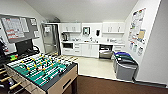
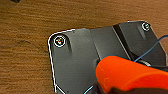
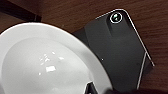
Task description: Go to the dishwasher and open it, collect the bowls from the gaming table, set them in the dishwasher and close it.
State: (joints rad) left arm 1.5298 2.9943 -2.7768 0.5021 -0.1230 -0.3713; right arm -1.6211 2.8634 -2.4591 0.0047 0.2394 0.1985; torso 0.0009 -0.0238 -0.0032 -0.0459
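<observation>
The gaming table point(image 1: 40, 68), with a green pitch and rods of small players, stands close at the left in the head view. Across the room, the dishwasher point(image 1: 106, 51) under the counter is open, its steel door hanging down. A white bowl point(image 3: 47, 62) shows large in the right wrist view, above the brown floor, with my right gripper point(image 3: 93, 88) shut on its rim. In the left wrist view, an orange bowl point(image 2: 127, 73) hangs above the floor in my left gripper point(image 2: 117, 88).
Grey bins point(image 1: 124, 65) with blue and green lids stand by the right wall. White cabinets point(image 1: 86, 49) and a counter line the back wall, beside a steel fridge point(image 1: 50, 37). Pale floor point(image 1: 95, 67) leads from the brown carpet to the kitchen.
</observation>
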